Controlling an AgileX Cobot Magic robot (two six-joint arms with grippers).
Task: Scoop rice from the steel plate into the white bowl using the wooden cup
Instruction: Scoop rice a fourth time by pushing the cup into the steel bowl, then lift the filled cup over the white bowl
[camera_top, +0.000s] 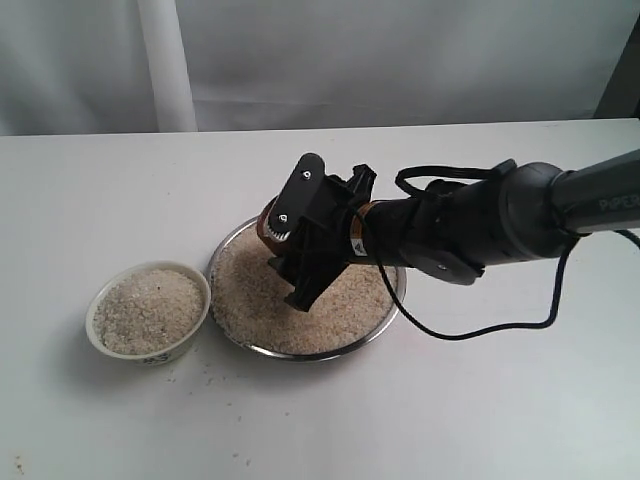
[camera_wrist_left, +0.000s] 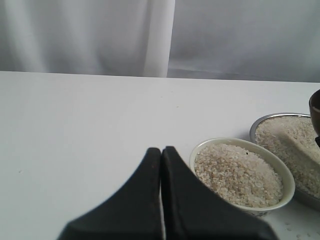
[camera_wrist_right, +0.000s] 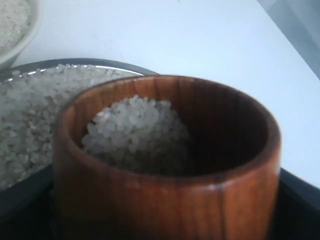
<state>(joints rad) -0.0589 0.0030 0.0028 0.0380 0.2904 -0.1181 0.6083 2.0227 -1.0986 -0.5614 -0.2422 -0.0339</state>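
My right gripper (camera_top: 290, 245) is shut on the wooden cup (camera_top: 270, 222), holding it just above the far-left part of the steel plate (camera_top: 392, 300). In the right wrist view the cup (camera_wrist_right: 165, 200) is upright and partly filled with rice (camera_wrist_right: 135, 130). A flat bed of rice (camera_top: 330, 310) covers the plate. Left of the plate stands the white bowl (camera_top: 98, 300), filled with rice (camera_top: 148, 310). My left gripper (camera_wrist_left: 161, 150) is shut and empty, high over the table, with the bowl (camera_wrist_left: 220, 142) just beyond it. The left gripper is out of the exterior view.
The white table (camera_top: 480, 400) stretches all round both dishes. A few stray grains (camera_top: 225, 380) lie in front of the bowl. A white curtain (camera_top: 165, 60) hangs behind the table's far edge. The right arm's cable (camera_top: 480, 330) loops down beside the plate.
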